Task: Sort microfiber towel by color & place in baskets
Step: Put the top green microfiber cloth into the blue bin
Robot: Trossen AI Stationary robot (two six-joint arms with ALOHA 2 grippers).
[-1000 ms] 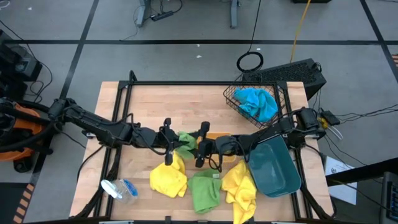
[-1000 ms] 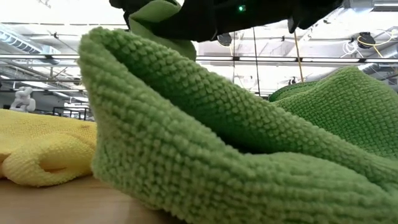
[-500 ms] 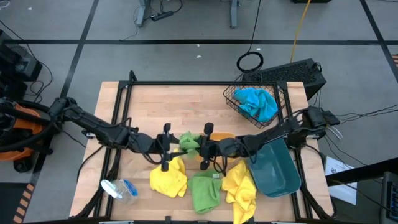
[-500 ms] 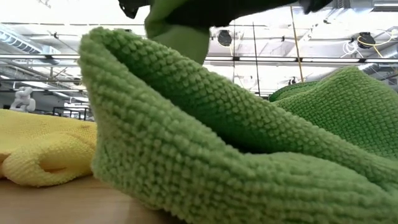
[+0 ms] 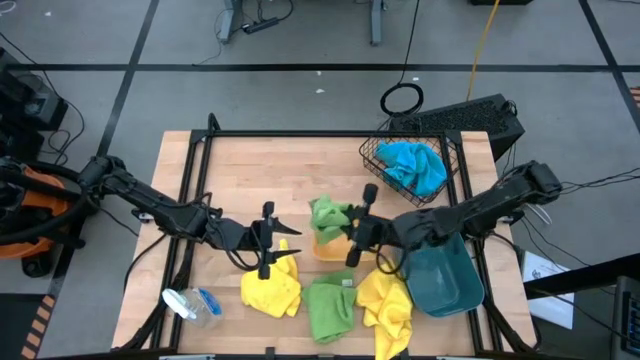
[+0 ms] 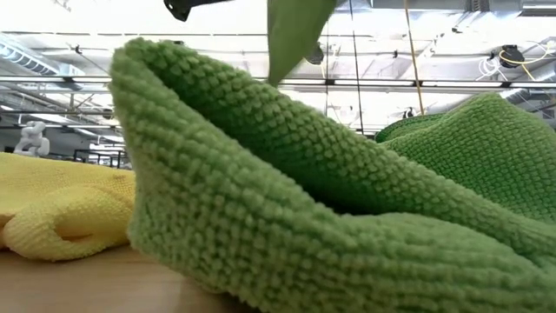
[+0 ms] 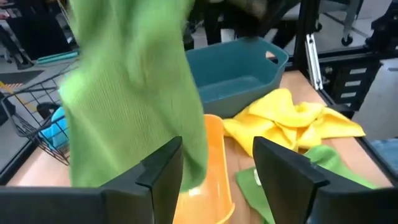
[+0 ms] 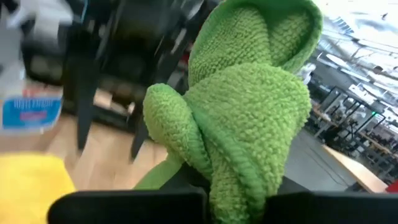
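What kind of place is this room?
Probably a robotics lab or workshop: a wooden table on grey floor with taped lines, loose cables, and open ceiling beams.

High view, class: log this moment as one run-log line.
right end effector: shut on green microfiber towel above shallow orange plastic bin | left end effector: open, empty, over yellow towel

Wooden table (image 5: pixel 250 165) with black frame, bearing wire mesh basket (image 5: pixel 440 150), orange bin (image 5: pixel 335 244), teal bin (image 5: pixel 440 275), two yellow towels (image 5: pixel 272 285) (image 5: pixel 385 305), green towel (image 5: pixel 328 305), spray bottle (image 5: pixel 190 303).
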